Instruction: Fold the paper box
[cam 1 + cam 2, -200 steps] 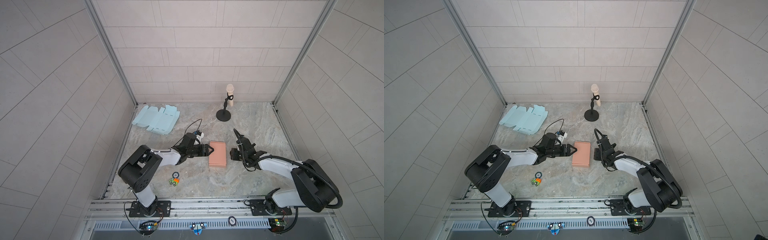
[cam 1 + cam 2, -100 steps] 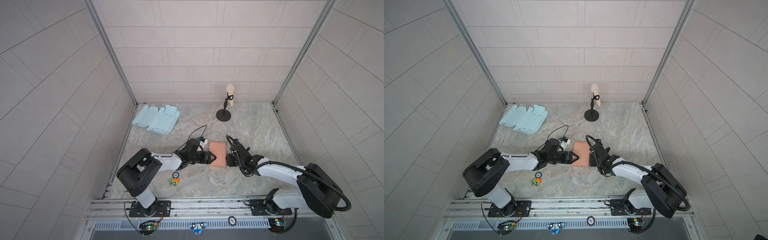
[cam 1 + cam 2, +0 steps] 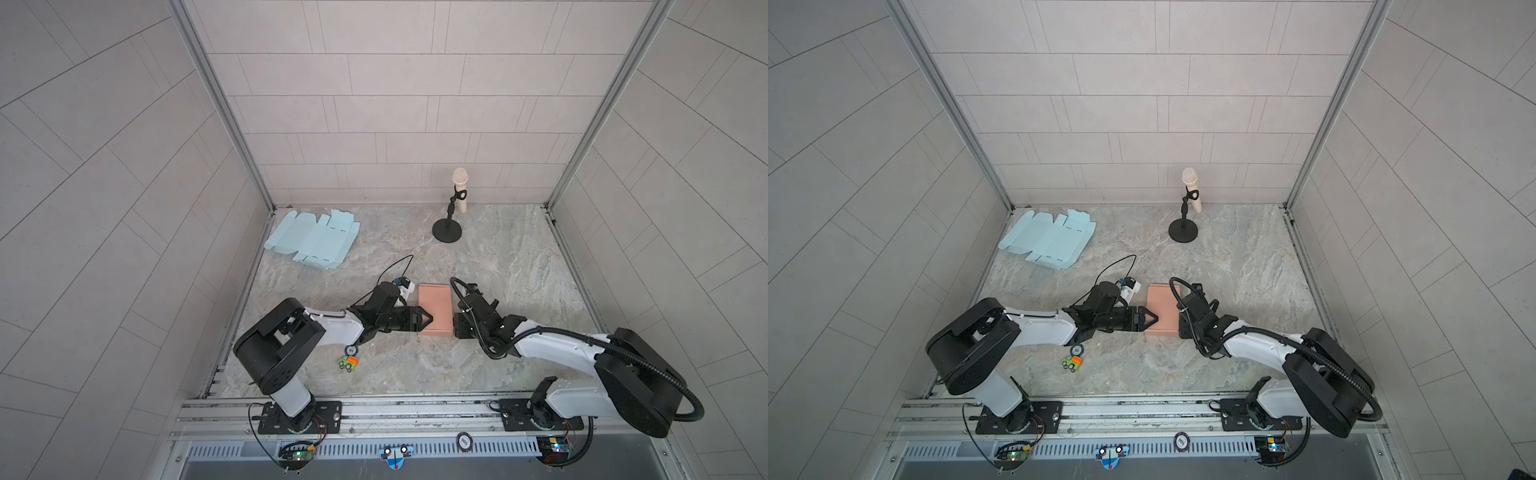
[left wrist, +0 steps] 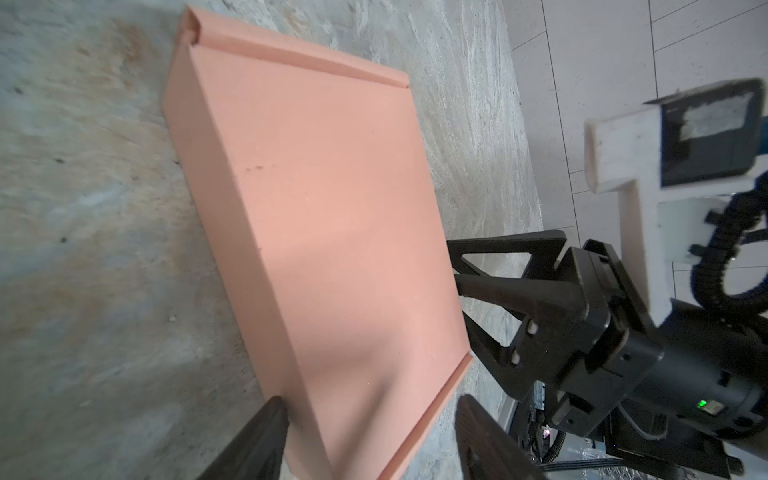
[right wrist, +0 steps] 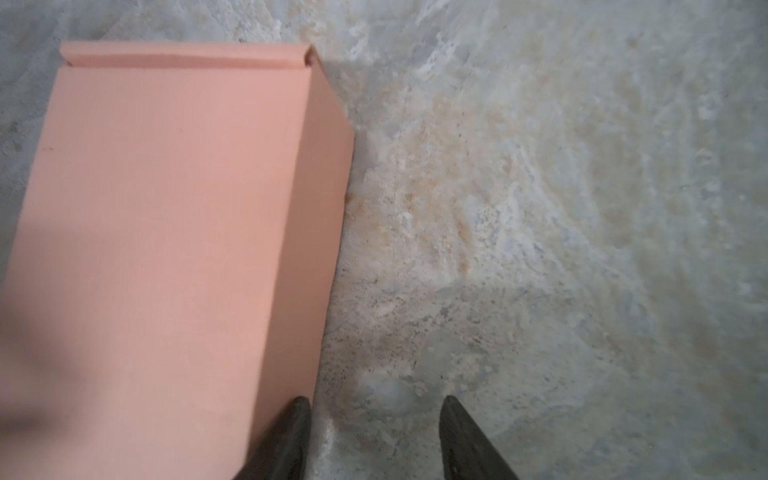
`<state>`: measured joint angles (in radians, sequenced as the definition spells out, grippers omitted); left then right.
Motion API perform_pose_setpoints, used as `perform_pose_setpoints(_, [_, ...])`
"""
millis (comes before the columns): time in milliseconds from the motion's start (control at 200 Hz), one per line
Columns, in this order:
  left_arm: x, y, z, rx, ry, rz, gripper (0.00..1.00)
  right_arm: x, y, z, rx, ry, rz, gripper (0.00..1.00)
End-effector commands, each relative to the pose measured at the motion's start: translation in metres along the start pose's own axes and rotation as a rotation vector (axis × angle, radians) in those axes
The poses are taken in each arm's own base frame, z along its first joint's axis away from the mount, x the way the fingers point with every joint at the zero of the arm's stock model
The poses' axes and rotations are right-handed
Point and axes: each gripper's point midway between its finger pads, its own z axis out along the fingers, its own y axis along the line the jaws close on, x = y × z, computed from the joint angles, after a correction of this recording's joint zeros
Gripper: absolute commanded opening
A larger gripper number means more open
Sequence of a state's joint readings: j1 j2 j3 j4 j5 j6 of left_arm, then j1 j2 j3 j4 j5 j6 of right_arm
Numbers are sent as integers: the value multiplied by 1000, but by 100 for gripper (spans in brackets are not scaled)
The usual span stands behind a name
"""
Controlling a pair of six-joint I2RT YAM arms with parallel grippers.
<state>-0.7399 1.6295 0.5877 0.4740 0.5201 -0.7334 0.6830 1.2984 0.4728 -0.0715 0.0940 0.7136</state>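
Finding 1, task item. The pink paper box (image 3: 434, 307) lies flat on the table (image 3: 519, 270), near the middle and towards the front, between your two arms. It shows as a closed slab with its lid down. A narrow folded ridge runs along its far short end, seen clearly in the left wrist view (image 4: 324, 208) and the right wrist view (image 5: 166, 228).

Finding 2, left jaws. They stand apart. In both top views they point at the box's left long side, near its front corner. In the left wrist view the two fingers (image 4: 257, 449) straddle that corner. Whether either finger touches the card you cannot tell from these pictures.

Finding 3, right jaws. They also stand apart, at the box's right long side near the front corner. In the right wrist view one finger (image 5: 291, 436) sits right against the side wall, and the other is over bare table.

Finding 4, surroundings. Pale blue flat box blanks (image 3: 313, 239) lie at the back left of the table. A microphone on a stand (image 3: 455, 208) is at the back centre. A small coloured toy (image 3: 348, 363) sits beside your left arm, well apart from the box.
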Motion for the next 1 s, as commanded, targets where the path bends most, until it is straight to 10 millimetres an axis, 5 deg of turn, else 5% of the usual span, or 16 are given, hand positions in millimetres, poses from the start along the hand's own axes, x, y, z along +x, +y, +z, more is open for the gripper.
perform_pose_setpoints(0, [0,0,-11,11,-11,15,69,9,-7,-5,0,-3,32,54])
perform_pose_setpoints(365, [17,-4,-8,0,30,41,68,21,-14,-12,0,-2,50,54])
perform_pose_setpoints(996, [20,-43,6,108,36,38,65,11,57,-19,-164,-23,-5,53])
